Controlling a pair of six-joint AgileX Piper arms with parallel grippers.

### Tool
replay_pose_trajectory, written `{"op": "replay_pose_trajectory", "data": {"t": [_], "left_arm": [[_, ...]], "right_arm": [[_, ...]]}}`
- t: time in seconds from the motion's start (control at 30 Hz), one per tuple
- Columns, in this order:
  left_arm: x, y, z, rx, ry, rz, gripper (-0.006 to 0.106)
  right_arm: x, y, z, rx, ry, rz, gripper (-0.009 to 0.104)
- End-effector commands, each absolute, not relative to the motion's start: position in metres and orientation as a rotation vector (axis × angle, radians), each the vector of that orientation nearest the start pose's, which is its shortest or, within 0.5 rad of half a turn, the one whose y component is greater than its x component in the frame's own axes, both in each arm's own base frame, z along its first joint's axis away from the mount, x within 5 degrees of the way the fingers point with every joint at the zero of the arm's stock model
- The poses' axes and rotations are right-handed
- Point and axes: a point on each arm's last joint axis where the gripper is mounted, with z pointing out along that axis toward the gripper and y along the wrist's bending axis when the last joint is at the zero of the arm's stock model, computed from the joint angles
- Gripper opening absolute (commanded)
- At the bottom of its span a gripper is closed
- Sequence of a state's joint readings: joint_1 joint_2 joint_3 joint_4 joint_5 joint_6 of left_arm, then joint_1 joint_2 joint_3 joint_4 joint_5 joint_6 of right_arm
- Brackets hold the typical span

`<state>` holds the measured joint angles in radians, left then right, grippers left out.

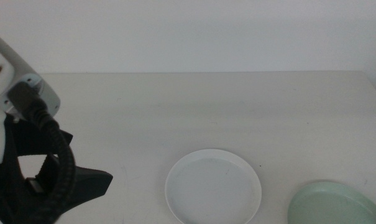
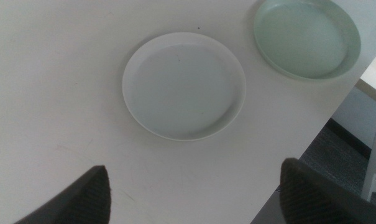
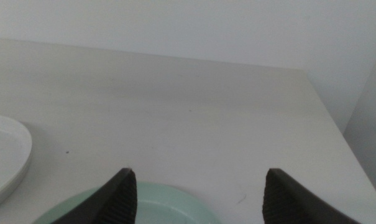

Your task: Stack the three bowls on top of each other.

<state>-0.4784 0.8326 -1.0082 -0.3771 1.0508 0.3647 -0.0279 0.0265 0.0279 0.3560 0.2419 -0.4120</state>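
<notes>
A pale table (image 1: 206, 106) is bearing the white bowl (image 1: 213, 186) at six o'clock and the mint bowl (image 1: 337, 204) at five, unstacked; left gripper (image 2: 194, 190) is hovering wide and right gripper (image 3: 197, 196) half open, both empty; next comes gripping a rim

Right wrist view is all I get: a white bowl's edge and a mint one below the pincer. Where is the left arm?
Observer: The left pincer hangs open over bare table, short of the white bowl.
Operator: My right pincer is open over the mint bowl. Are the two bowls stacked?
Observer: No, they lie side by side, apart, both empty.
Operator: The third bowl?
Observer: No view shows it.
</notes>
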Motion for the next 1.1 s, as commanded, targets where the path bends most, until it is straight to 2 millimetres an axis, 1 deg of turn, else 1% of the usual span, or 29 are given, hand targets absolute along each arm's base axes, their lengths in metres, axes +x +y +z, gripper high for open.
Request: {"op": "replay_pose_trajectory", "data": {"t": [0.0,0.13,0.23,0.33,0.47,0.53,0.63,0.73,0.83,1.07], "left_arm": [[0.109,-0.090,0.397,0.854,2.088,-0.565,0.094],[0.109,-0.090,0.397,0.854,2.088,-0.565,0.094],[0.109,-0.090,0.397,0.854,2.088,-0.565,0.094],[0.109,-0.090,0.397,0.854,2.088,-0.565,0.094],[0.109,-0.090,0.397,0.854,2.088,-0.565,0.094],[0.109,-0.090,0.397,0.854,2.088,-0.565,0.094],[0.109,-0.090,0.397,0.854,2.088,-0.565,0.094],[0.109,-0.090,0.397,0.854,2.088,-0.565,0.094],[0.109,-0.090,0.397,0.854,2.088,-0.565,0.094],[0.109,-0.090,0.397,0.854,2.088,-0.565,0.094]], "right_arm": [[0.059,0.004,0.199,-0.087,1.707,-0.024,0.052],[0.059,0.008,0.224,-0.124,1.756,0.006,0.052],[0.061,0.010,0.248,-0.154,1.799,0.030,0.052],[0.066,0.012,0.274,-0.182,1.840,0.047,0.052],[0.076,0.014,0.300,-0.193,1.898,0.082,0.052],[0.080,0.015,0.308,-0.165,1.955,0.120,0.052],[0.086,0.014,0.322,-0.025,2.028,0.198,0.052],[0.093,0.011,0.326,0.073,2.120,0.217,0.052],[0.101,0.011,0.325,0.107,2.231,0.231,0.052],[0.121,0.014,0.303,0.125,2.470,0.290,0.052]]}}
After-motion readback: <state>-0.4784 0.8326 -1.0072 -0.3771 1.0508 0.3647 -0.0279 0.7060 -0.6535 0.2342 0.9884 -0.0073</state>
